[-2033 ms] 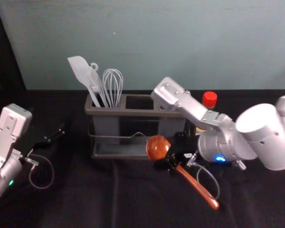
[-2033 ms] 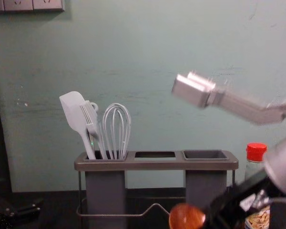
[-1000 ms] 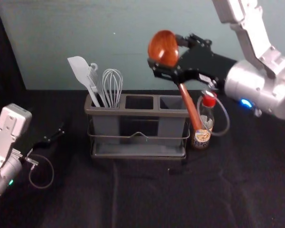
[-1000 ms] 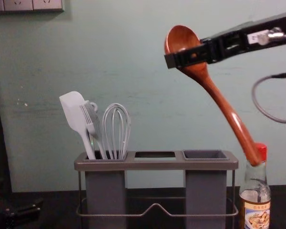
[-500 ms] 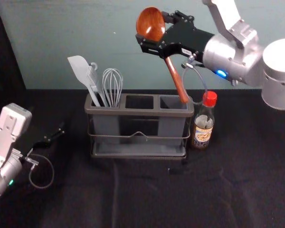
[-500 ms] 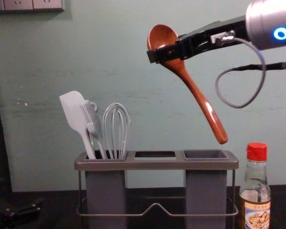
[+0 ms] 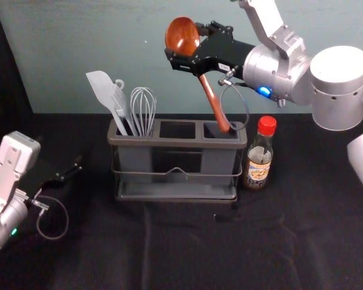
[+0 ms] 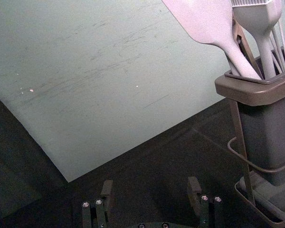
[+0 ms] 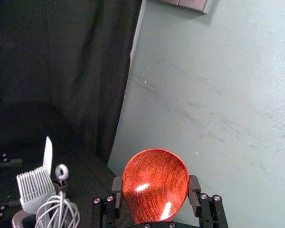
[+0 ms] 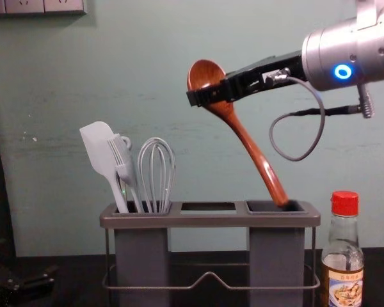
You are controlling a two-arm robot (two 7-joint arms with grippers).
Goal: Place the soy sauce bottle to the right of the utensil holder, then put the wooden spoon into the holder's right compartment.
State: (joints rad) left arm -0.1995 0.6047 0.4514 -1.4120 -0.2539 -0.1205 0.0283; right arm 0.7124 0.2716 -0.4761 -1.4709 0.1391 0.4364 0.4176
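Right pincer [image 9: 155,185] closed on spoon [image 10: 246,139] near bowl, above holder [image 10: 208,221]. Long axis slants down rightward, handle tip [image 10: 279,197] at mouth of right compartment [image 10: 276,252]; likely needs steeper tilt, then lowering. Left pincer [image 8: 150,185] open, idle, left of holder.

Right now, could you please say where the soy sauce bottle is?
In the head view, the soy sauce bottle stands just right of the utensil holder.

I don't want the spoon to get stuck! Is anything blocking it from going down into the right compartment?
Nothing visible blocks it. The right gripper holds the wooden spoon tilted, its handle tip at the opening of the right compartment. The soy sauce bottle stands beside the holder.
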